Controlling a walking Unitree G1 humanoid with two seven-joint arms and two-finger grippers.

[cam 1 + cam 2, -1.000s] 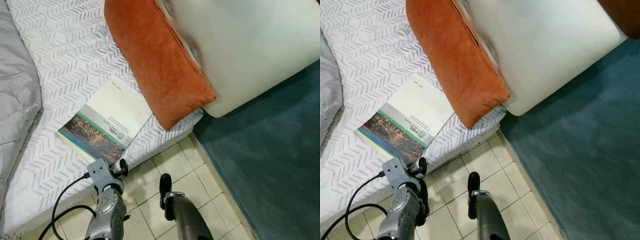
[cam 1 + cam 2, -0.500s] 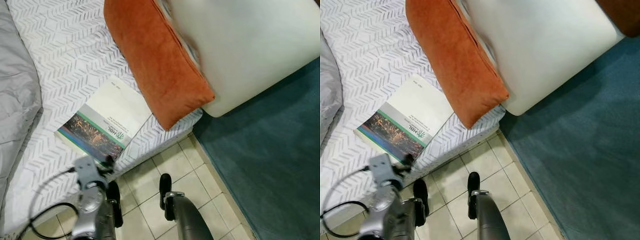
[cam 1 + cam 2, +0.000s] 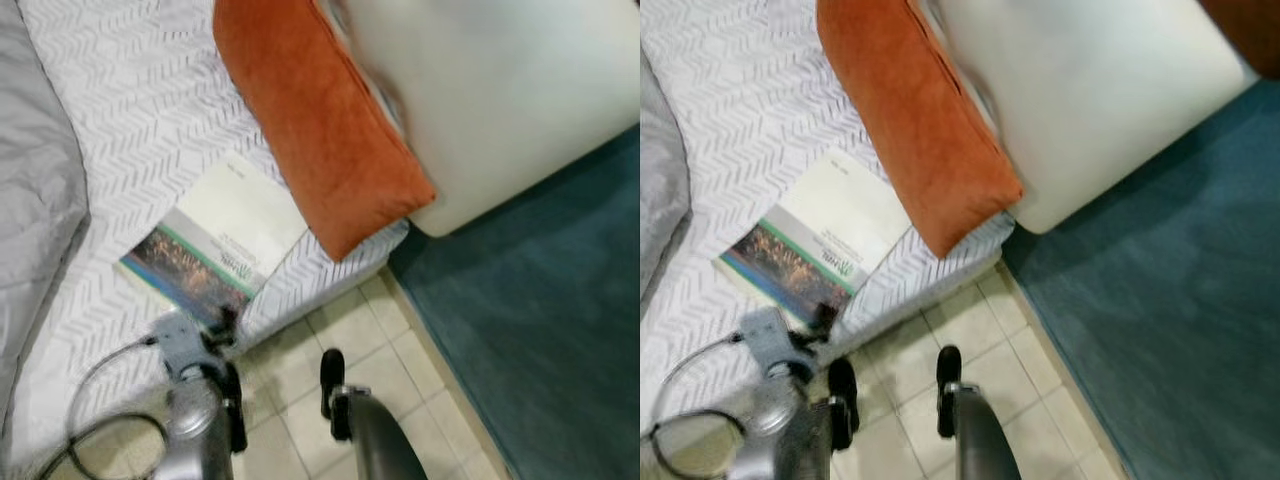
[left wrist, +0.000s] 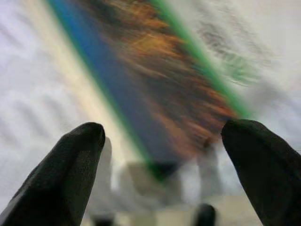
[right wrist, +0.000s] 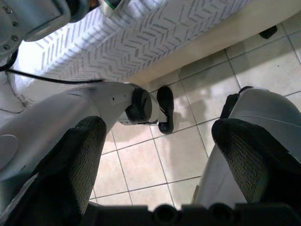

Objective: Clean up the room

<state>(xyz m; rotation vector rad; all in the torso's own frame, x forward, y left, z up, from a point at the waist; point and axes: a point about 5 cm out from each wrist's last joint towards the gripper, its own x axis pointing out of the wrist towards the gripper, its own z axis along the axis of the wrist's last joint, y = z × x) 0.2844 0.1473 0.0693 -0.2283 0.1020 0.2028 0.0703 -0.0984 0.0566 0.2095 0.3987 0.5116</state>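
book (image 3: 215, 247): we saw it flat on the bed (image 3: 130, 110), near the edge, just beside the orange pillow (image 3: 320, 130)
left gripper (image 4: 164, 155): we found it at the book's near corner, fingers (image 4: 70, 165) spread apart, nothing held
right gripper (image 5: 155, 155): high over the tiles (image 5: 188, 155), fingers wide apart, nothing between them
rug (image 3: 540, 320): teal, right of the tiles
views: blurred

The left gripper (image 4: 162, 155) has moved left and up and turned since a second ago, then edged forward; its spread fingers now point at the near corner of the book (image 3: 213, 247), which lies just ahead of them on the bed (image 3: 130, 110).
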